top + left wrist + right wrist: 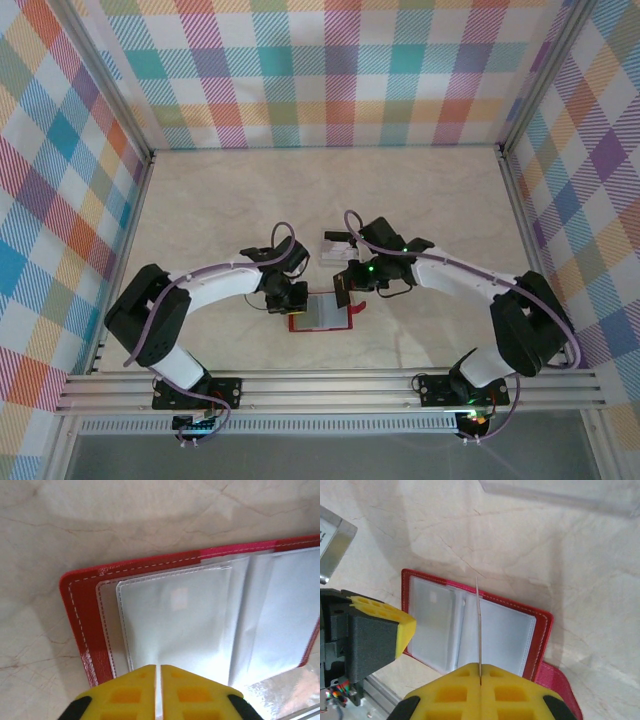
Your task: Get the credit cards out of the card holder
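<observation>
The red card holder (322, 318) lies open on the table between my two grippers, its grey clear pockets facing up (175, 615). My right gripper (480, 666) is shut on a thin dark credit card (478, 620), seen edge-on and held upright above the holder's (540, 630) right part. My left gripper (159, 667) sits at the holder's left side, jaws nearly together, holding nothing, just above a clear pocket that lies flat. In the top view the left gripper (292, 300) and right gripper (343, 292) stand close together over the holder.
Pale cards (335, 243) lie on the table just behind the right gripper. The holder's snap tab (560, 685) sticks out to its right. Plaid walls ring the table; an aluminium rail (330, 385) runs along the near edge.
</observation>
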### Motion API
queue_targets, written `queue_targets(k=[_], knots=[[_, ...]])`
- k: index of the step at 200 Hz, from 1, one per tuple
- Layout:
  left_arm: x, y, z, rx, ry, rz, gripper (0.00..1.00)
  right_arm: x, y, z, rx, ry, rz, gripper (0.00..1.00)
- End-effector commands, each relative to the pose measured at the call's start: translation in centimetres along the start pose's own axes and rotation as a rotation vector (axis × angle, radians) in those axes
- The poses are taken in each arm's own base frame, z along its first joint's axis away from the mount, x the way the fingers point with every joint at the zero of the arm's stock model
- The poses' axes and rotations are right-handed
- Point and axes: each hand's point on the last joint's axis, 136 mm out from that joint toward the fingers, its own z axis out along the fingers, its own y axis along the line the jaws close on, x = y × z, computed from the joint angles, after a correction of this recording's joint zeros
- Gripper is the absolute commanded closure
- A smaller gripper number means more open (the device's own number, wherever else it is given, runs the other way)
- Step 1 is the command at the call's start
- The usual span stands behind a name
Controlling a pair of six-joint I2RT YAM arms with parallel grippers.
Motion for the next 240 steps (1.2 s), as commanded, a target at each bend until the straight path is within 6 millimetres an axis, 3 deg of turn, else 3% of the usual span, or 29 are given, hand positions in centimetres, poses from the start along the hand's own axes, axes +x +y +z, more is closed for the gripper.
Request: queue_targets(k=[1,59,107,141,181,240], knots=[[-0.6,-0.4,-1.8,0.016,-0.056,0.022,0.84,-0.9,-0.8,-1.8,0.089,-0.038,-0.184,0.98],[-2.3,-0.2,-4.5,-0.005,-0.198,0.041,0.80,-2.6,0.8,-3.6,0.095,-0.052,-0.726,1.00],[-2.3,1.4,-5.8,-0.021,-0.282,0.011,0.81,-5.2,-1.6,-4.0,0.301,0.052,-1.029,1.00],[-2.0,3.1,-5.9,-0.048,-0.304,-0.041,0.79,-8.0,-2.0,-4.7,0.340,0.069,-1.134,1.00],[-1.3,4.5,-5.4,-0.071,-0.295,-0.079,0.78,-9.9,-2.1,-4.6,0.346,0.143,-1.235,1.00],[-1.2,4.6,-5.5,-0.066,-0.295,-0.097,0.76,-12.1,-1.5,-3.3,0.312,0.255,-1.275,1.00]])
